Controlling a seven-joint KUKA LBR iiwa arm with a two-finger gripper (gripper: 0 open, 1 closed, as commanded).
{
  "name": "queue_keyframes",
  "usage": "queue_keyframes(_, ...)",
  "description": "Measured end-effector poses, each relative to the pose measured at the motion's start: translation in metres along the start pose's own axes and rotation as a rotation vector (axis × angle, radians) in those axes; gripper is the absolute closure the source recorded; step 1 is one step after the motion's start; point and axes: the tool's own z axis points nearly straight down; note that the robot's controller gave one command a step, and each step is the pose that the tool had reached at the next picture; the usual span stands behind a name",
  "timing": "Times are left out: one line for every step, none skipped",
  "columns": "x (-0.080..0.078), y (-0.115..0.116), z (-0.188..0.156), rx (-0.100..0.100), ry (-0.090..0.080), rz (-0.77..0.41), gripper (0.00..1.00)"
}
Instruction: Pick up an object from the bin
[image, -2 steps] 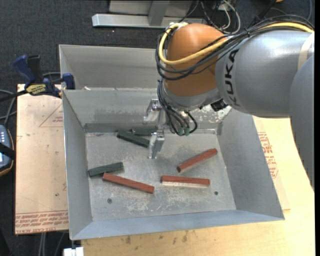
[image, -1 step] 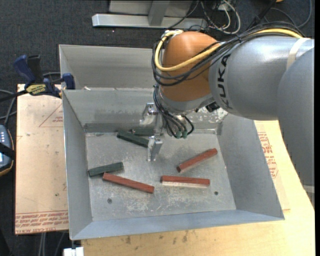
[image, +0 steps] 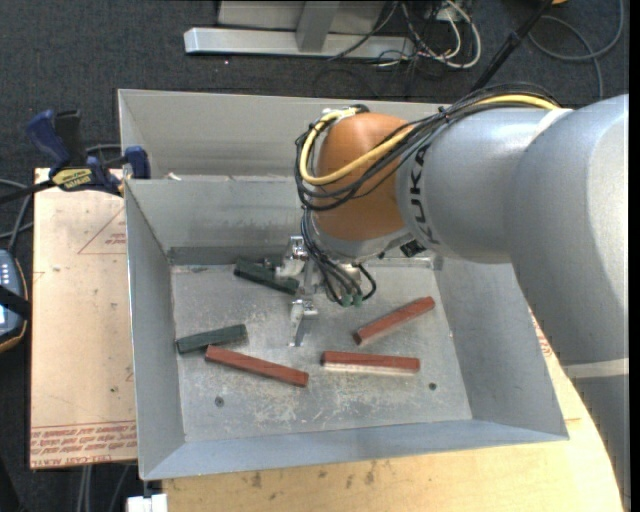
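Your arm's grey link (image: 520, 190) looms nearest. Below it the gripper (image: 298, 328) stands over bare floor mid-bin (image: 350, 440). Its jaws seem apart and empty, though the wrist shades them. The likeliest pick is the long red-brown bar (image: 257, 365), just left and forward. Straddle its narrow width. The dark green bar (image: 211, 339) crowds its left end, and a second red-brown bar (image: 370, 362) lies near on the right.

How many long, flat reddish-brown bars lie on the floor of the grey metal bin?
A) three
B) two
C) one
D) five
A: the grey metal bin holds three, one reddish-brown bar at the lower left, a second at the lower middle, and a third slanted further right.
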Motion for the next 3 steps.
queue_keyframes(-0.001,0.029,0.028,0.002,0.006,0.118,0.0)
queue_keyframes(-0.05,-0.043,0.037,-0.003,-0.018,-0.057,1.0)
queue_keyframes(-0.041,-0.043,0.04,-0.002,0.033,-0.061,0.0)
